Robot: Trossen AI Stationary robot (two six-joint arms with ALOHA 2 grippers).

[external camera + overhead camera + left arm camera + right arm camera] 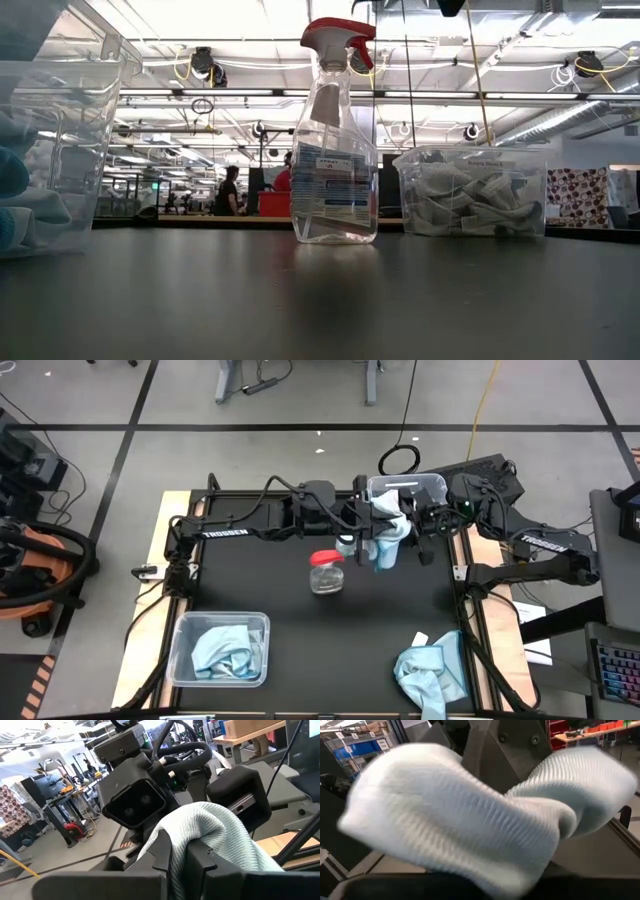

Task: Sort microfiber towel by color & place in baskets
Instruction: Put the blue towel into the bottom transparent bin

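Overhead, both hands' fingers hide inside the pale towel (390,538).

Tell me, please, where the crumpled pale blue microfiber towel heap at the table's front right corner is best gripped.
Pinch a raised fold atop the crumpled pale blue microfiber towel heap, coming straight down: it lies loose at the table edge, so a side approach would likely push it off. Left gripper and right gripper are by the far clear plastic basket.

spray bottle (335,150), two baskets (470,190), table (320,300)
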